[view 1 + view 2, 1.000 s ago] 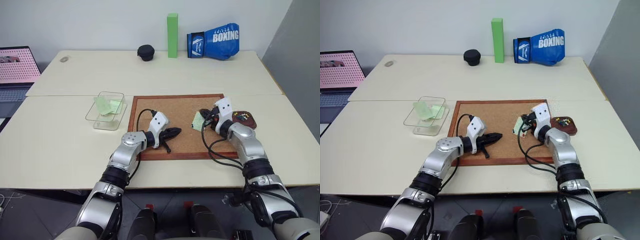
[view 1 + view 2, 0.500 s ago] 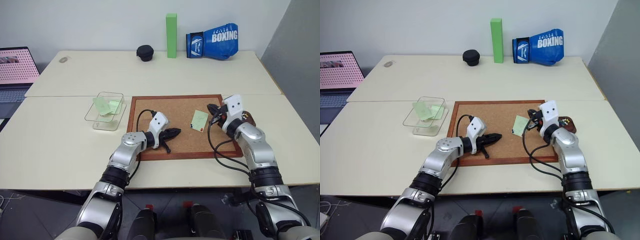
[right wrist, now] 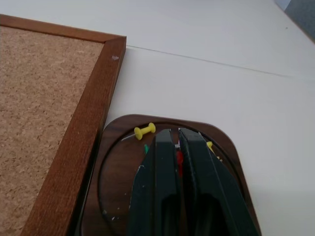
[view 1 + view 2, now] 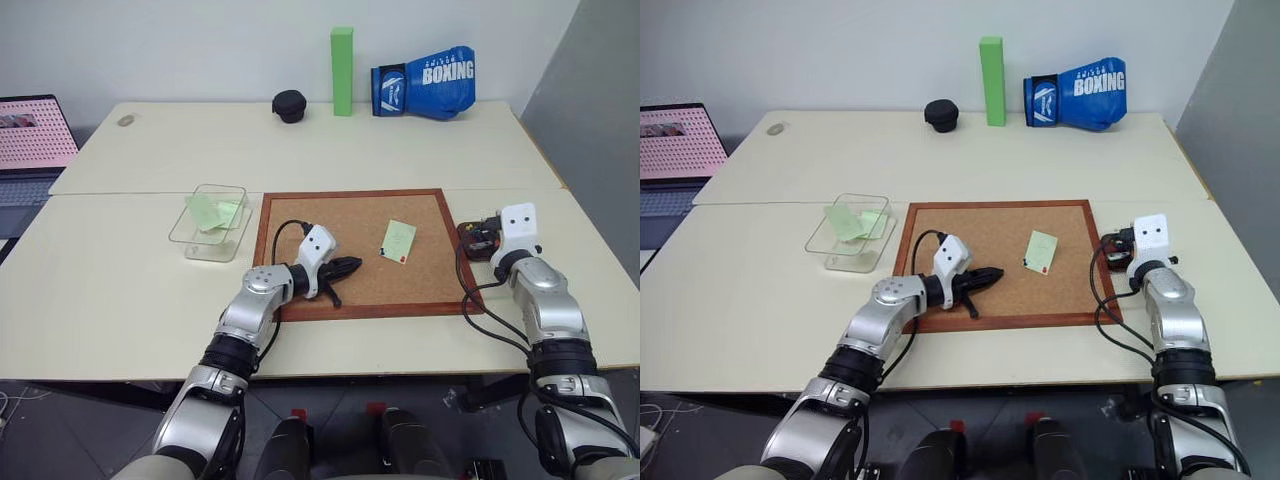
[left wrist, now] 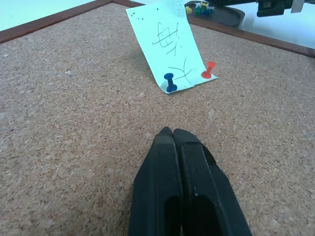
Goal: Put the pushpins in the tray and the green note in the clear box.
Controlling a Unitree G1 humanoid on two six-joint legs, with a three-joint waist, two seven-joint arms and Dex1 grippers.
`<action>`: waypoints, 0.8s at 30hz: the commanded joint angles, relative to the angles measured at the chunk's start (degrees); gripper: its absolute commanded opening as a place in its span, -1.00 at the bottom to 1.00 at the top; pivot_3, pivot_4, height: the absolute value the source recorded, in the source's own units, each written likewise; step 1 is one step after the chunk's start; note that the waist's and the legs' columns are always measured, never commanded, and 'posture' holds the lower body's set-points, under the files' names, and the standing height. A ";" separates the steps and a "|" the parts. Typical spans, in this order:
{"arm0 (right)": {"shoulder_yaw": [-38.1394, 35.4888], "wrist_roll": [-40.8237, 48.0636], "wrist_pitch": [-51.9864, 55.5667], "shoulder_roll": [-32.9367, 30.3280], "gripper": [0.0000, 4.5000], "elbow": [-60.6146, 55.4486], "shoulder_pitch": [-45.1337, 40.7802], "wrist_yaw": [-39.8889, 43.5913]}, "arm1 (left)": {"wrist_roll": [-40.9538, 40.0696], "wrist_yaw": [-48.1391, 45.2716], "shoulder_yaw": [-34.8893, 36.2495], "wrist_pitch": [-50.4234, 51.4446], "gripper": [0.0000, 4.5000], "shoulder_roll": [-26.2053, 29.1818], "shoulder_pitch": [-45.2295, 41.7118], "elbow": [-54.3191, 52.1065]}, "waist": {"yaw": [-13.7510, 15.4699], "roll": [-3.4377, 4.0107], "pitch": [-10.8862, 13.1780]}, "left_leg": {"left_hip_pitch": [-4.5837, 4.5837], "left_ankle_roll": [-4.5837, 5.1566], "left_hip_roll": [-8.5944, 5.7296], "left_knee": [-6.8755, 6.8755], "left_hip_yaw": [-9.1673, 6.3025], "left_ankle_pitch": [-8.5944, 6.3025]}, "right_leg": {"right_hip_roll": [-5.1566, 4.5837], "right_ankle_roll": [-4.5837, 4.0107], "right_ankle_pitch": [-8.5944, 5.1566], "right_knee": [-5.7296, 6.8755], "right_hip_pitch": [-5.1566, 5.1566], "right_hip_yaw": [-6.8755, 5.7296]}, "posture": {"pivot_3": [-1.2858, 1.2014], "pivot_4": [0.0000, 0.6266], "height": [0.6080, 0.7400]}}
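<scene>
Right wrist view looks down the right gripper point(image 3: 173, 142), whose two black fingers are nearly together over the tray point(image 3: 123, 132). A small red pin point(image 3: 179, 158) sits in the slit between them; whether it is pinched or lying in the dish below cannot be told. A yellow pin point(image 3: 144, 131) lies in the tray just ahead of the fingertips, with bits of green and yellow beside the fingers. The tray sits just off the right edge of the cork board point(image 3: 93, 128).

From the head camera, the left gripper point(image 4: 352, 266) rests low over the board's near left part, fingers pressed together and holding nothing. Ahead of it the green note point(image 4: 398, 240) lies on the cork, still fastened at its near edge by a blue pin point(image 5: 170, 83) and a red one point(image 5: 208, 70). Left of the board stands the clear box point(image 4: 210, 222) with green slips inside.
</scene>
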 commanded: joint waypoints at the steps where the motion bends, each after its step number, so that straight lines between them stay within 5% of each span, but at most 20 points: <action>1: -1.32 0.80 0.28 -0.21 -0.87 -0.70 -1.56 -0.73 | 0.26 -1.01 -1.05 0.84 -1.00 -0.07 0.95 -0.77 | 0.02 0.00 0.00 | 0.00 0.00 0.00 0.00 0.00 0.00 | 0.00 0.00 0.00 -0.01 0.00 0.00 | 0.03 -0.52 1.00; 19: 0.25 -1.94 -0.37 -2.37 0.79 -4.28 0.20 -1.34 | 0.50 -1.44 -1.02 0.49 -1.00 0.40 0.40 -0.96 | 0.01 0.00 0.00 | -0.01 0.00 0.00 -0.04 0.00 0.00 | 0.00 0.00 0.00 -0.03 0.00 -0.01 | 0.03 -0.52 1.00; 24: 1.87 -4.00 -1.17 -3.95 0.98 -5.73 1.19 -0.77 | 0.55 -1.62 -1.00 0.35 -1.00 0.42 0.15 -0.61 | 0.03 0.00 0.00 | -0.01 0.00 0.00 -0.04 0.00 0.00 | 0.00 0.00 -0.01 -0.05 0.00 -0.01 | 0.03 -0.52 1.00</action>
